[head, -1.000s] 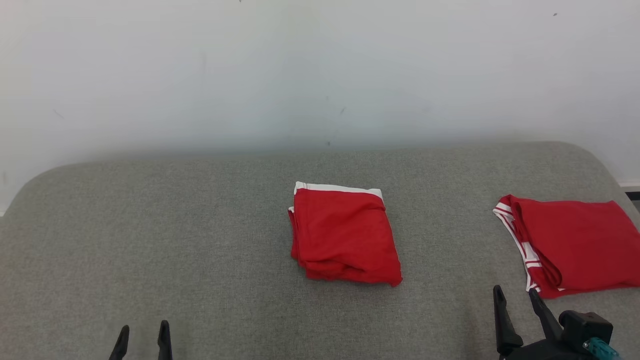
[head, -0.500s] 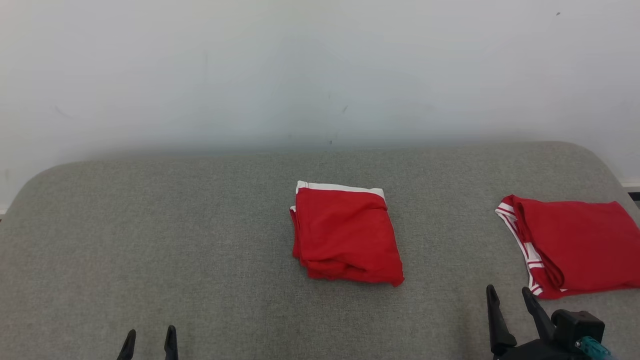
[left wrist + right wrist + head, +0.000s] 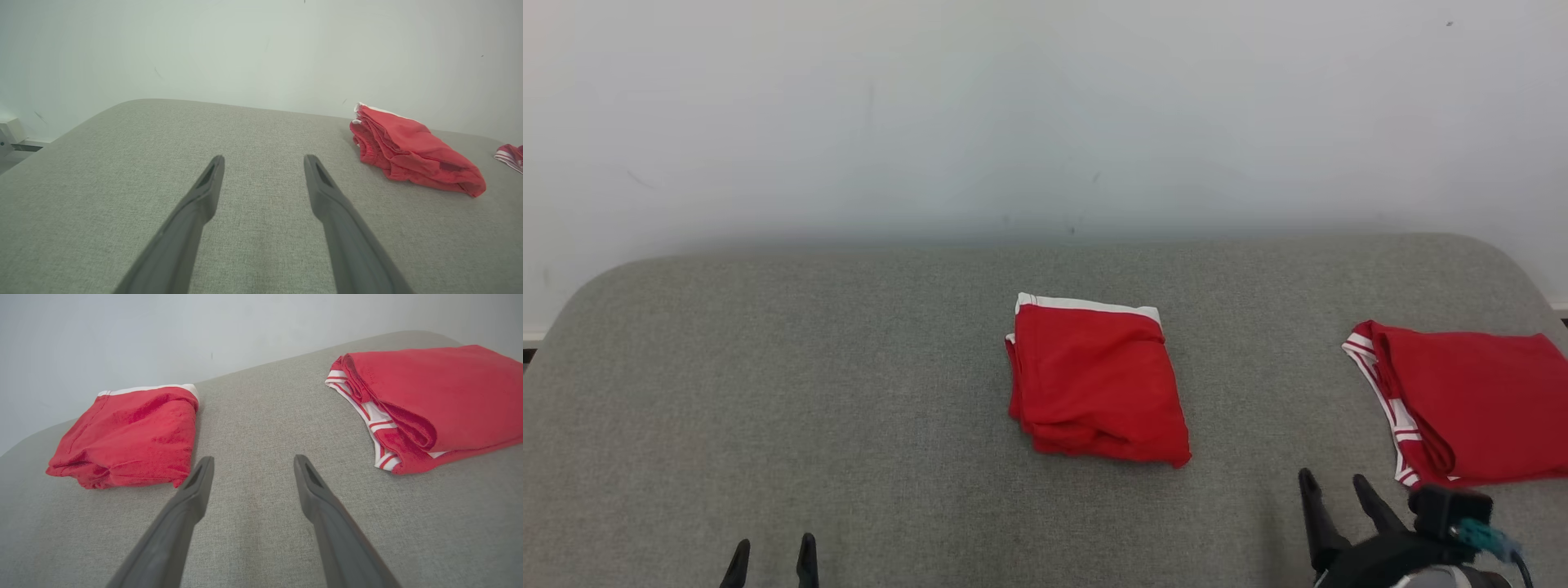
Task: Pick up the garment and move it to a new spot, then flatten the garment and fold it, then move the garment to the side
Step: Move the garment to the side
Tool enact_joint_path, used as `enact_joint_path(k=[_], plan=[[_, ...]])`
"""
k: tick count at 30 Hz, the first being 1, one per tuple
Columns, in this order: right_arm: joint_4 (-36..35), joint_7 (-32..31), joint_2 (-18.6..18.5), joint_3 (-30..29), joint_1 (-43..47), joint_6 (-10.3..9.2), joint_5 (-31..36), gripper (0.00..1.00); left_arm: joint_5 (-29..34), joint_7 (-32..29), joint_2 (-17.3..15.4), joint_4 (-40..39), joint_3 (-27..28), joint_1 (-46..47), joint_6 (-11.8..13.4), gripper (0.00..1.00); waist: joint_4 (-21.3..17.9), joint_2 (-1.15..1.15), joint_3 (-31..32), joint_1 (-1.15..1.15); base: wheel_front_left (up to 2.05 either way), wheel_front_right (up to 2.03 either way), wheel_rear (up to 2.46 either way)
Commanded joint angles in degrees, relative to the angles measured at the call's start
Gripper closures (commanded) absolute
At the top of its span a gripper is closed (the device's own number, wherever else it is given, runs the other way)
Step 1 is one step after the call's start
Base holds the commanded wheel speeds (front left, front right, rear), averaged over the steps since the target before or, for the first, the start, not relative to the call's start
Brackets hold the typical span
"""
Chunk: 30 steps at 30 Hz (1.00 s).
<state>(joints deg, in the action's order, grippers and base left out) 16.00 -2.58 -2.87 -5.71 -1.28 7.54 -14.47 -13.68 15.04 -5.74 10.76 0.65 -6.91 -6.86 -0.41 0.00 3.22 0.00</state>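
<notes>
L end effector (image 3: 774,545) is seen low at the lower left, fingers spread, nothing held; in its wrist view the tips are pointed over bare grey fabric. R end effector (image 3: 1333,483) is likewise spread and empty at the lower right, aimed at the gap between the two red pieces. Both are held over a grey fabric-covered desk (image 3: 768,367).

The garment (image 3: 1098,384), red w/ a white waistband (image 3: 1086,305) at its far edge, is laid folded in a compact square near the desk's centre, well apart from both end effectors. A 2nd folded red piece (image 3: 1470,396), w/ striped trim, is parked at the R edge.

Handling, as judged: light, soft, limp cloth. The fold may be lost if only the top ply is pinched. It is prob. best taken at the near edge, all layers pinched together, one end effector per corner.
</notes>
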Motion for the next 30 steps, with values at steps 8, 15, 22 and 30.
enact_joint_path(k=[8, 15, 22, 30], plan=[[3.3, -20.99, -0.03, 2.25, -11.51, -0.08, -3.3, 0.0, 0.77, 0.13, 0.14, 0.21, -1.06, -0.22, -0.16, 0.0, 1.99, 0.0, -1.7, 0.0, 0.0, 0.0, 0.0], [11.9, -29.26, -0.02, -2.94, -24.37, -0.08, 0.61, 0.0, 1.27, 0.1, -0.12, 1.0, -5.53, 3.79, -0.53, 0.0, 8.32, 0.0, -6.76, 0.0, 0.0, 0.0, 0.0], [19.48, -27.06, 0.0, -9.49, -31.99, -0.08, 5.7, 0.0, 0.14, 0.11, -0.98, 2.39, -7.85, 7.45, -0.69, 0.0, 13.4, 0.0, -11.25, 0.0, 0.0, 0.0, 0.0], [28.37, -25.63, -0.05, -12.38, -34.83, -0.07, 9.81, 0.0, -0.95, 0.12, -0.91, 2.82, -8.48, 9.1, -0.58, 0.0, 15.79, 0.0, -13.64, 0.0, 0.0, 0.0, 0.0]])
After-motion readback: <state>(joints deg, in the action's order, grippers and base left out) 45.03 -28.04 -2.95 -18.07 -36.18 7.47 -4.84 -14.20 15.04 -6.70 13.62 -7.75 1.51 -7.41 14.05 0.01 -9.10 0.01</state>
